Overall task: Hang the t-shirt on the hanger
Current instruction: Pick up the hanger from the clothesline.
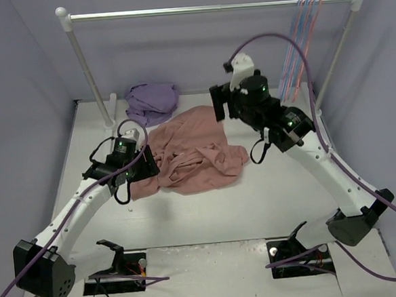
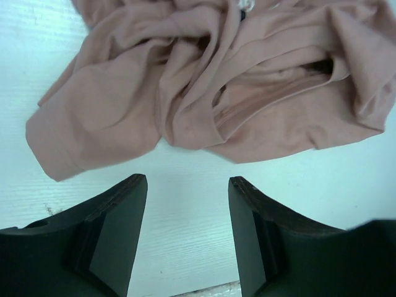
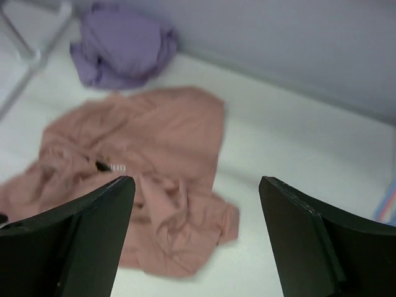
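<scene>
The salmon-pink t-shirt lies crumpled on the white table, and shows in the left wrist view and the right wrist view. The thin pink wire hanger hangs among blue wire hangers at the right end of the rail. My left gripper is open and empty, low over the table near the front edge of the shirt's left part. My right gripper is open and empty, raised well above the shirt's far right part.
A lavender-purple garment lies bunched at the back left, also in the right wrist view. The clothes rail spans the back on two posts. Purple walls close in on both sides.
</scene>
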You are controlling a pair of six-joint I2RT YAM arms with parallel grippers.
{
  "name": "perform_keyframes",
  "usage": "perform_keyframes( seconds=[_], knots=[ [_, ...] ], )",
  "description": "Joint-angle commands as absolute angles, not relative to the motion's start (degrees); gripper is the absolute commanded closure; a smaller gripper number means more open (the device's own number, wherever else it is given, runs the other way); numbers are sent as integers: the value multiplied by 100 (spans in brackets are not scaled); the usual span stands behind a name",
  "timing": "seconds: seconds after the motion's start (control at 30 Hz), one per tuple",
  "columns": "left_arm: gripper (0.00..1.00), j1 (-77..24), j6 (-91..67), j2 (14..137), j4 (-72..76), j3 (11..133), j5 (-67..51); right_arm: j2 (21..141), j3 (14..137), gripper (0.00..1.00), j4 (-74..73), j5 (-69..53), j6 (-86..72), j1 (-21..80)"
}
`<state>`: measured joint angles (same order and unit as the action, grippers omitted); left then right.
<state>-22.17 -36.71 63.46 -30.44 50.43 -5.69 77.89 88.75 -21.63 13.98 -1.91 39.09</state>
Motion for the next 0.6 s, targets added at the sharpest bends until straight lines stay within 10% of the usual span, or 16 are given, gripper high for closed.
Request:
perform_keyframes(
  seconds=[0.0,0.3,0.57],
  knots=[
    [45,-2206,-3454,6503,-3550,5887,-518,8347,10315,17,-2091,2003,-63,3841],
    [45,-2206,-3138,6829,-4517,7074,-545,9447,12715,49,-2373,2479,-456,2604],
    [44,-2206,-2962,6610,-4711,7040,-562,8948,12121,58,-2022,2067,-747,1347]
  ],
)
